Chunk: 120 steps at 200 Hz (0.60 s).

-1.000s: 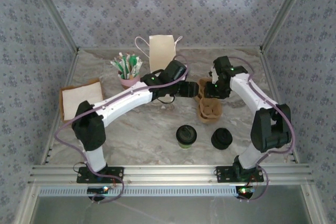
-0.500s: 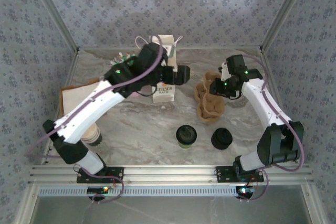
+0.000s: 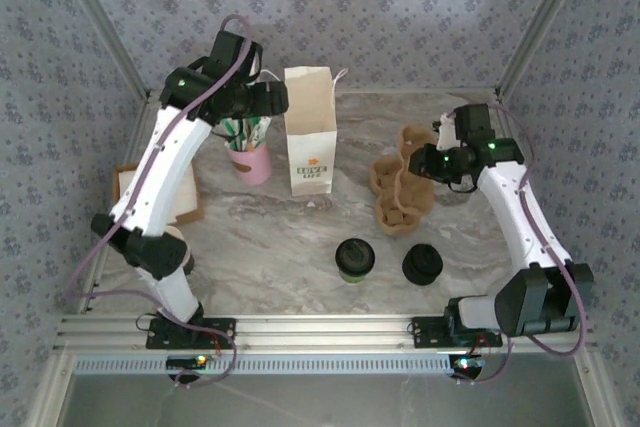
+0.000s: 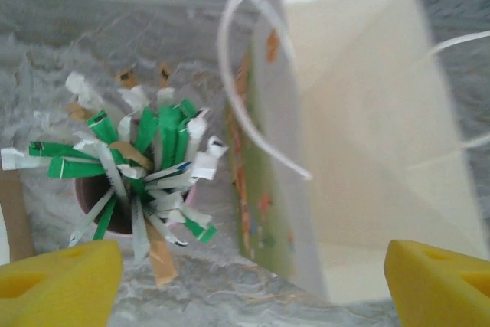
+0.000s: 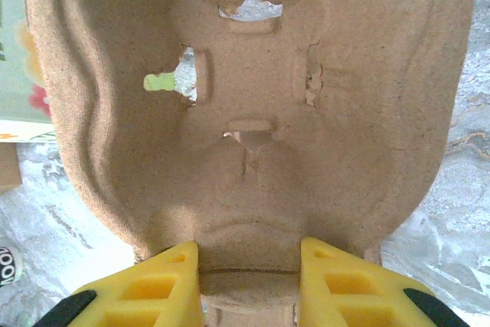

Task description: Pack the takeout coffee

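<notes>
The takeout coffee (image 3: 354,258), a small cup under a black lid, stands on the table in front of the white paper bag (image 3: 308,132) (image 4: 360,135). The bag is upright with its mouth open. My left gripper (image 3: 268,99) (image 4: 253,289) hangs open, high over the back left, above the gap between the bag and a pink cup; nothing is between its yellow fingers (image 4: 57,285). My right gripper (image 3: 432,161) (image 5: 249,281) is shut on the edge of a brown pulp cup carrier (image 3: 400,192) (image 5: 245,112), right of the bag.
The pink cup of green and white sachets (image 3: 248,147) (image 4: 138,166) stands left of the bag. A pile of black lids (image 3: 422,265) lies right of the coffee. Napkins on a brown tray (image 3: 128,192) lie at the left edge. Walls close in the back and sides.
My left arm has swung up and back to the left, from the middle beside the carrier to over the pink cup, jaws now wider. The right gripper has risen with the carrier.
</notes>
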Tool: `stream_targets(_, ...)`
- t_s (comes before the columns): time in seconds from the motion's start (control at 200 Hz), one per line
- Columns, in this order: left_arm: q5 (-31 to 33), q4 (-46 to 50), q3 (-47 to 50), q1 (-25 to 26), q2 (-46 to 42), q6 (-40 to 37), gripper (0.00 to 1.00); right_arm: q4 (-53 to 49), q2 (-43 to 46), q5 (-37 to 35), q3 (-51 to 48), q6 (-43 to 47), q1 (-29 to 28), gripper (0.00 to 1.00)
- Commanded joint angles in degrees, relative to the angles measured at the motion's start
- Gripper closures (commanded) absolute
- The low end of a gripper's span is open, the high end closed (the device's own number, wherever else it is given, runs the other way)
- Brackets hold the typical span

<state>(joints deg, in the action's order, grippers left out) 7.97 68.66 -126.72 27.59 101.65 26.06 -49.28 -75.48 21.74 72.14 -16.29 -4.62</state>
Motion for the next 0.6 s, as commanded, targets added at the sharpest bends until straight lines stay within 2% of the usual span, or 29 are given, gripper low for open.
stream_targets(0.0, -5.81, 1.37, -1.6, -2.75, 1.72, -1.06, 0.16, -2.08, 1.72, 3.23, 1.06, -0.84, 0.75, 0.69)
stream_targets(0.155, -13.15, -2.22, -2.32, -4.45, 4.11, -0.54, 0.31, -2.01, 2.43, 5.95, 1.82, -1.57, 1.25, 0.69)
stream_targets(0.215, -13.91, -1.9, -3.47, -4.73, 5.35, -0.31, 0.42, -1.79, 2.68, 6.77, 2.08, -2.02, 1.25, 0.69)
stream_targets(0.345, -15.33, -2.29, -3.71, -5.66, 6.67, 0.26, 0.55, -1.1, 3.45, 8.58, 2.79, -3.84, 1.3, 0.69)
stream_targets(0.495, -18.65, -3.57, -3.46, -5.84, 6.64, 0.91, 0.8, -1.41, 4.6, 9.78, 3.62, -4.86, 1.29, 0.69)
stream_targets(0.595, -20.41, -3.81, -2.86, -5.8, 5.98, 1.49, 0.87, -1.76, 5.55, 10.43, 4.31, -5.39, 1.33, 0.69)
